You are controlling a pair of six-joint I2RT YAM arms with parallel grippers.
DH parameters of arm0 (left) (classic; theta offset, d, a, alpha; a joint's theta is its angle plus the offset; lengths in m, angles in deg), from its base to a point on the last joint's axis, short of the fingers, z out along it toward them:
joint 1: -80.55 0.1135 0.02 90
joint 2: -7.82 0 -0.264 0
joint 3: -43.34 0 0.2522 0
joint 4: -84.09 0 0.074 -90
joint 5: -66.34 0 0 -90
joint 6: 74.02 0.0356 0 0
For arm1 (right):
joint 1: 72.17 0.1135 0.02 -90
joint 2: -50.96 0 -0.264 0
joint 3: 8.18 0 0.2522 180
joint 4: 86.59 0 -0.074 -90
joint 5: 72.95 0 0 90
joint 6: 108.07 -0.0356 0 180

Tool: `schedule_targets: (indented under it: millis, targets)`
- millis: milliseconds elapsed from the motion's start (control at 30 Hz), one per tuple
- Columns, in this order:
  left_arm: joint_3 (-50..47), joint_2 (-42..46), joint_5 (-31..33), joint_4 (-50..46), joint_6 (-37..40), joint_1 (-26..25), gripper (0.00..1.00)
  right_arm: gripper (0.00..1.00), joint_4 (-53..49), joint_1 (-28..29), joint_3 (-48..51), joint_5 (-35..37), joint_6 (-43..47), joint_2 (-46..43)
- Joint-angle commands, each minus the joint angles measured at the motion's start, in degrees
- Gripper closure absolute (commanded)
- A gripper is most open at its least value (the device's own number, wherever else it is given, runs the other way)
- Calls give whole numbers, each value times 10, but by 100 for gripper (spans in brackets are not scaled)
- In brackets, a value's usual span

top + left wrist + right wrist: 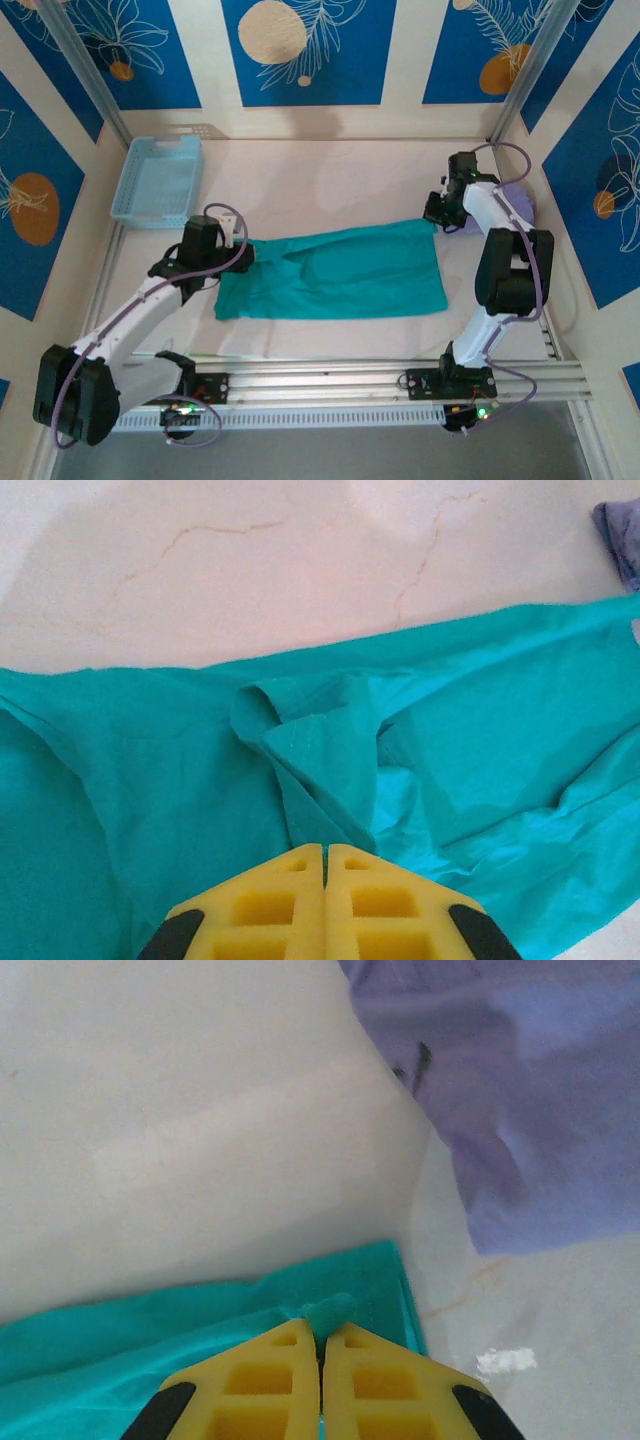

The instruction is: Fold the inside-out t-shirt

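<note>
One t-shirt (340, 272), one basket (157, 186) (plus one lavender garment (540, 1110)).

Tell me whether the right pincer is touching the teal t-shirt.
Touching. The right wrist view shows the right pincer closed on a small tuft at the corner of the t-shirt, pinched between its yellow fingertips.

Legible text, labels, brands, numbers, signs: none in any view.
Item: small dark mark on the lavender garment (520, 1110), seen from the right wrist; too blurred to read as lettering.
</note>
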Motion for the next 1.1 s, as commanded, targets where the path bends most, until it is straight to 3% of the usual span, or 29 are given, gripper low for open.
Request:
schedule_targets:
  millis: [0, 700, 1067]
  targets:
    - [0, 23, 9, -27, -1, -4, 100, 94, -12, -14, 20, 0, -9, -19]
    - [-39, 78, -14, -53, -21, -4, 100, 94, -17, -20, 60, 7, -18, -42]
    - [-76, 52, -57, -24, -53, -7, 100, 93, -18, -20, 71, 11, -21, -45]
